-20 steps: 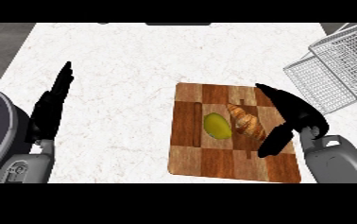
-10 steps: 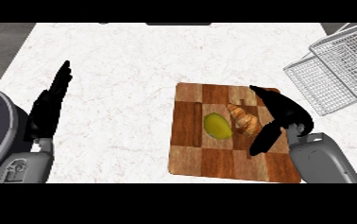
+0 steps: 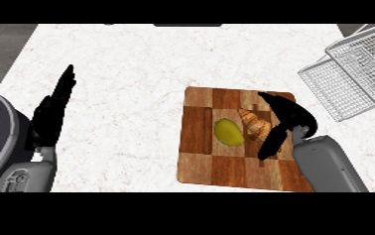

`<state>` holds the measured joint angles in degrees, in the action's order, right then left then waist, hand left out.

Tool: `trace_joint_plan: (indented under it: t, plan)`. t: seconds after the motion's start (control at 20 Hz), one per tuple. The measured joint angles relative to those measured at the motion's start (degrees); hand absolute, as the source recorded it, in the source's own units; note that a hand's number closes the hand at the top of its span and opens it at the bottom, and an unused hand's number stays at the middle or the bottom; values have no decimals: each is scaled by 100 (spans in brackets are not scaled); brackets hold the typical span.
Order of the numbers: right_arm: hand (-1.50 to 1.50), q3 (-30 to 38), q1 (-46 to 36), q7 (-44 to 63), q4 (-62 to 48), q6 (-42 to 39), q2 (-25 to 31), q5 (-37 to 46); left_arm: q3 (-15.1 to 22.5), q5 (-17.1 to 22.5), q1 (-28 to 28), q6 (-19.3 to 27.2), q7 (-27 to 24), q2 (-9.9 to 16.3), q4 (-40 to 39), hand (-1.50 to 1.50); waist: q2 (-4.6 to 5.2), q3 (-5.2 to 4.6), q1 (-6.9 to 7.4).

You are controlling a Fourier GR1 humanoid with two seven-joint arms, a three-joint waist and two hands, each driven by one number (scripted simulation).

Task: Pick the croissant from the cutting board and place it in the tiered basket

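A golden-brown croissant (image 3: 254, 123) lies on the checkered wooden cutting board (image 3: 219, 169), just right of a yellow-green fruit (image 3: 228, 132). My right hand (image 3: 289, 117) arches over the croissant's right side, fingers above it and thumb reaching down past its lower end, not closed on it. The wire tiered basket (image 3: 338, 80) stands at the right edge, behind the board. My left hand (image 3: 51, 112) rests open at the far left, fingers pointing up.
The white speckled counter (image 3: 132, 70) stretches between the two hands. A dark grey floor strip borders the counter at the upper left. The board's lower right corner is covered by my right forearm (image 3: 326, 164).
My right hand has slid left across the board and now sits against the croissant's right side, with the forearm following. The left hand, croissant and fruit have stayed put.
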<state>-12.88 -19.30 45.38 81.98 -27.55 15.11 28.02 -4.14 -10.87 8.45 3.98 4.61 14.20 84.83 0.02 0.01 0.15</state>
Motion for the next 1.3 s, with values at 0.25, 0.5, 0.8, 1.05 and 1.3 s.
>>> trace_joint_plan:
  t: [0.25, 0.5, 0.8, 1.05, 1.3]
  plan:
    - [-150, 76, -46, -245, -390, 18, -254, 252, -123, -44, 86, -69, -21, -11, -90, 0, -1, 0, -2]
    - [150, 172, -81, -384, -710, -91, -447, 360, -130, -144, 25, -60, -28, -100, -28, 0, -4, -3, -1]
    - [150, -272, -181, -1007, -907, -260, -255, 782, -152, -152, 100, -103, -81, -99, -116, 0, -42, -50, -6]
    - [150, -143, 12, -1132, -622, -244, -358, 778, -248, -78, -30, -233, -89, -52, -12, 0, -36, -33, -15]
    - [150, -34, 324, -1227, -164, -229, -484, 651, -246, -99, -159, -262, -103, -95, 99, 0, -20, -12, -21]
